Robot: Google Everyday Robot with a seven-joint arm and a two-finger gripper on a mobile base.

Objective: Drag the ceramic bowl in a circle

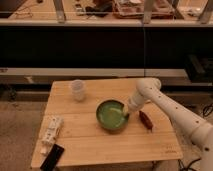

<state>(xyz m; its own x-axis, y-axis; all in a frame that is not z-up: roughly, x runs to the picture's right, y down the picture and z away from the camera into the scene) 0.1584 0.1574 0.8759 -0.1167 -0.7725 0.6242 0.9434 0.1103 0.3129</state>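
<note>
The ceramic bowl (110, 115), round, shallow and glossy green with a darker rim, sits near the middle of the slatted wooden table (100, 145). The gripper (125, 114) on the white arm reaches down at the bowl's right rim; whether it grips cannot be told. A small translucent cup (78, 90) stands behind-left, and a reddish oblong object (145, 120) lies just right.

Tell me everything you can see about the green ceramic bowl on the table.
The ceramic bowl is round, shallow and glossy green with a darker rim, seemingly empty. It sits upright near the middle of the wooden table. The gripper reaches down at the rim's right side as seen, apparently touching it; nothing else does.
</note>
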